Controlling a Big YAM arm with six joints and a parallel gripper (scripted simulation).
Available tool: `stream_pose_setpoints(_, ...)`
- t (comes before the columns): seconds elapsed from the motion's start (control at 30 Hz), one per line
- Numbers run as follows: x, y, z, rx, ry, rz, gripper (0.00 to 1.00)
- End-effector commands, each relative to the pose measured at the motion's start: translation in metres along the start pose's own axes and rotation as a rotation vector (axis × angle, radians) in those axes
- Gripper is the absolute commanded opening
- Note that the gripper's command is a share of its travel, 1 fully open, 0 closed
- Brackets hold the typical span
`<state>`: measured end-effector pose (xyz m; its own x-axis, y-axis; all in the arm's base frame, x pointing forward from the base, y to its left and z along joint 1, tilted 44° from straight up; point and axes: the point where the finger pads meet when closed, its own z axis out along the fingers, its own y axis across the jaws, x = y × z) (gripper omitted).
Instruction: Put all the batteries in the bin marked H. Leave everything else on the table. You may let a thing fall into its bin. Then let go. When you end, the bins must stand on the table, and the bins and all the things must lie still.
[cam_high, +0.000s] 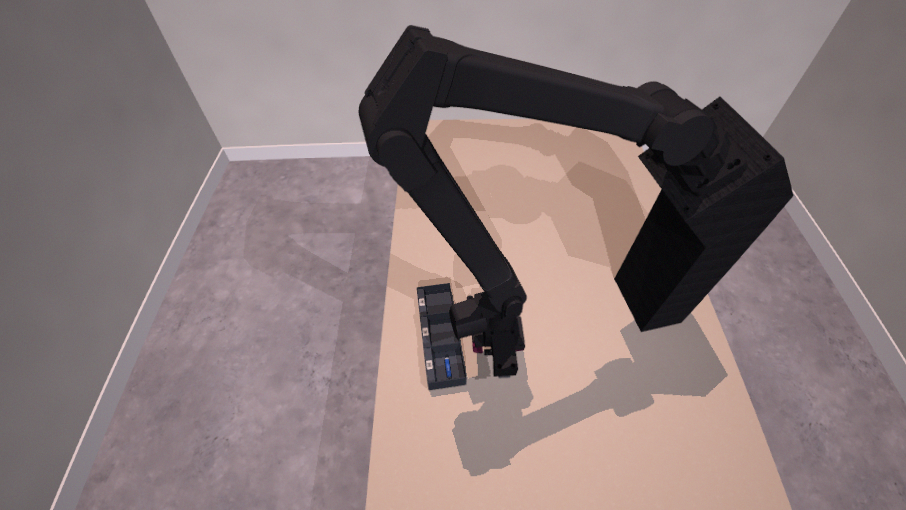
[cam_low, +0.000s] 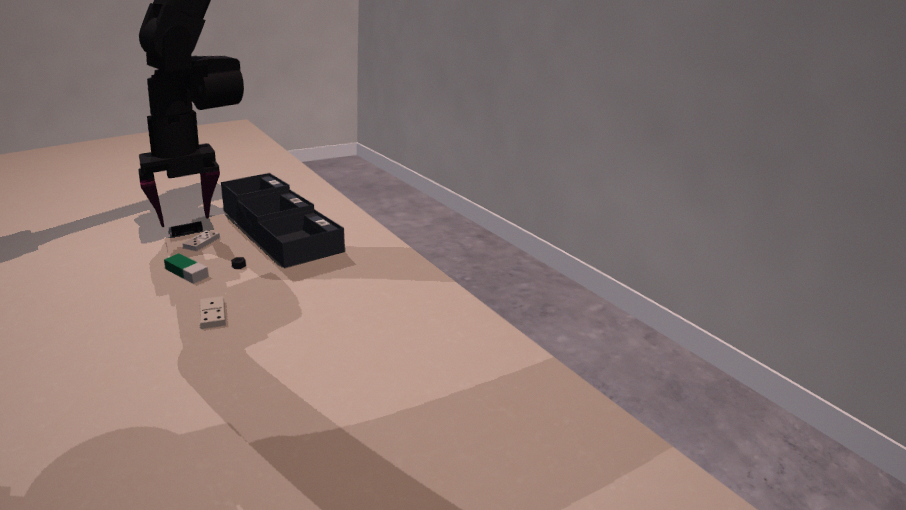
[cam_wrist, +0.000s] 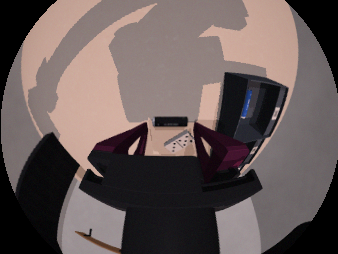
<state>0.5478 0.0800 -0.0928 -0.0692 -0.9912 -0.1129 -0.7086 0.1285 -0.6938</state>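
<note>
My gripper (cam_low: 182, 207) is open and empty, fingers pointing down, just above a small black battery (cam_low: 188, 226) that lies on the table. In the wrist view the battery (cam_wrist: 169, 119) lies a little ahead of the fingertips, with a white domino (cam_wrist: 180, 142) between the fingers. A row of three black bins (cam_low: 282, 218) stands right of the gripper; their labels are too small to read. A blue battery (cam_high: 447, 367) lies in the end bin, also seen in the wrist view (cam_wrist: 249, 103). From the top view the arm hides the fingertips (cam_high: 491, 354).
A white domino (cam_low: 201, 239) lies right beside the black battery. A green and white block (cam_low: 185, 267), a small black round thing (cam_low: 238, 262) and a second domino (cam_low: 212, 312) lie nearer the camera. The arm's black base block (cam_high: 697, 240) stands at the table's right side in the top view.
</note>
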Motion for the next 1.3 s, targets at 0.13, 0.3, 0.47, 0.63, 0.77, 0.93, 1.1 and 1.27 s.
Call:
stream_pose_setpoints(0.13,0.004,0.003,0.014,-0.001,0.002,-0.004,0.66)
stream_pose_setpoints(0.3,0.006,0.003,0.018,-0.004,0.005,-0.002,0.66)
stream_pose_setpoints(0.47,0.004,0.003,0.022,-0.004,0.002,-0.004,0.66)
stream_pose_setpoints(0.63,0.003,0.003,0.023,-0.004,0.001,-0.005,0.66)
stream_pose_setpoints(0.77,0.003,0.004,0.023,-0.009,0.002,-0.005,0.66)
stream_pose_setpoints(0.93,0.003,0.005,0.022,-0.016,0.004,-0.006,0.47)
stream_pose_setpoints(1.1,0.003,0.006,0.022,-0.022,0.005,-0.006,0.47)
stream_pose_setpoints(1.27,0.003,0.005,0.022,-0.022,0.005,-0.006,0.47)
